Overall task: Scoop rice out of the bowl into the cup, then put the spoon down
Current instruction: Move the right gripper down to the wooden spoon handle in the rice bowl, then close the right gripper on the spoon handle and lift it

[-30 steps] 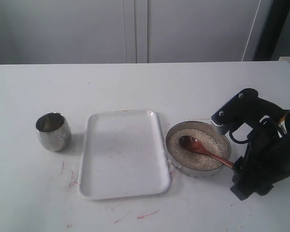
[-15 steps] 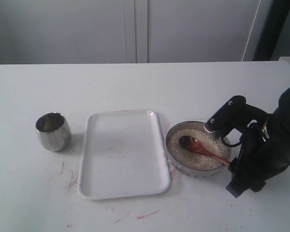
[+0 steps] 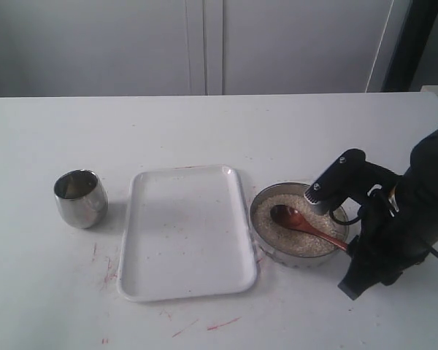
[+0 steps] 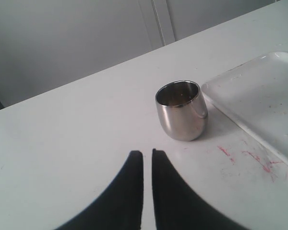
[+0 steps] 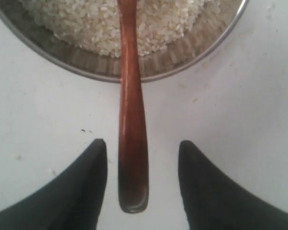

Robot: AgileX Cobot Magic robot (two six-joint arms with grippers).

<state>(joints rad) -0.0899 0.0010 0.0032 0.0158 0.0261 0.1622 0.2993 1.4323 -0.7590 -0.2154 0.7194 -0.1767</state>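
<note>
Exterior view: a white counter (image 3: 204,131), smeared red toward the lower edge, runs back to pale cabinet doors (image 3: 204,44). The cup (image 3: 80,198) stands at left and a white tray (image 3: 186,232) in the centre. Right of centre, the bowl (image 3: 257,206) holds rice (image 3: 296,242) and the spoon (image 3: 306,227).

Left wrist view: the left hand (image 4: 145,152), pinched nearly closed and empty, faces the cup.

Right wrist view: the right hand (image 5: 141,142) is partly open astride the spoon's handle, apart from it.

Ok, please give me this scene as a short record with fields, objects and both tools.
spoon: lies in the bowl, head on the rice, handle over the rim toward the right tool
cup: upright, left of the white tray, apart from it
right tool: open, fingers either side of the handle end, not touching
left tool: shut, empty, facing the cup
task step: spoon not yet gripped
</note>
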